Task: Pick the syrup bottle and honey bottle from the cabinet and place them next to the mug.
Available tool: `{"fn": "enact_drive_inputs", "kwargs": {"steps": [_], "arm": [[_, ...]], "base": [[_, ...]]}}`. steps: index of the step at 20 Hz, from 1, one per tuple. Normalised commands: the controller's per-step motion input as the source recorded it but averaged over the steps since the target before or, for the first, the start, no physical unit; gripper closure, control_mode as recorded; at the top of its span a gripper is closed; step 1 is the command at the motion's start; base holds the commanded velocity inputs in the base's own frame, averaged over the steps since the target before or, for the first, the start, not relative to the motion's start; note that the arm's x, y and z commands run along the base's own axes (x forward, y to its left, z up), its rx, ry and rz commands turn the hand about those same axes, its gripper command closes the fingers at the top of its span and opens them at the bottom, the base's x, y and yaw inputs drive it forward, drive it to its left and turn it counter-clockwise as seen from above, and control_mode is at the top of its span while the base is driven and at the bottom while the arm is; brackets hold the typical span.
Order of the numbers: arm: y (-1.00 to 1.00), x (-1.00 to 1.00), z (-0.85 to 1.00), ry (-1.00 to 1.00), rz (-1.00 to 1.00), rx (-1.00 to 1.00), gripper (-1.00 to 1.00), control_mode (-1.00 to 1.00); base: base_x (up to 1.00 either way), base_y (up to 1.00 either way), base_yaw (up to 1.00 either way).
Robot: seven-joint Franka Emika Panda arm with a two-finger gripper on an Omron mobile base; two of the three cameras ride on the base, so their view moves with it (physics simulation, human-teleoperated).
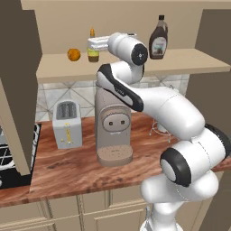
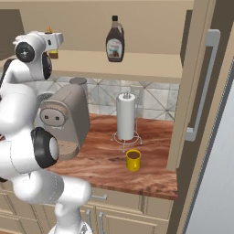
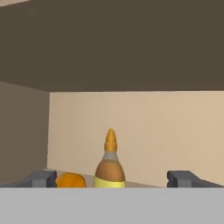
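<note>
The honey bottle [image 3: 110, 164] is seen upright on the cabinet [image 1: 135, 67] shelf, between the wide-open fingers of the gripper [image 3: 113, 178] — nothing is held. A round orange fruit [image 1: 74, 54] sits just beside it. The syrup bottle [image 2: 114, 40] stands farther along the shelf. The mug [image 2: 133, 160] is down on the counter [image 2: 105, 157] — near a paper towel roll [image 2: 126, 116]

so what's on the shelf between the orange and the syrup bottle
The honey bottle stands between the orange and the syrup bottle, seen in the left base view, with the open gripper at it.
</note>
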Motion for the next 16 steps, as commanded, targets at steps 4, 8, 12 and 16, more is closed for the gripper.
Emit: {"fn": "enact_drive_inputs", "kwargs": {"steps": [4,8,12,16], "arm": [[-0.10,0.14,-0.01,0.05,0.00,0.00,-1.00,-1.00],[0.00,0.16,0.00,0.05,0.00,0.00,-1.00,-1.00],[0.00,-0.01,0.00,0.00,0.00,0.00,-1.00,-1.00],[0.14,0.21,0.00,0.07,0.00,0.00,-1.00,-1.00]], "base": [[0.00,0.00,0.00],[0.00,0.00,0.00],[0.00,0.00,0.00],[0.00,0.00,0.00]]}}
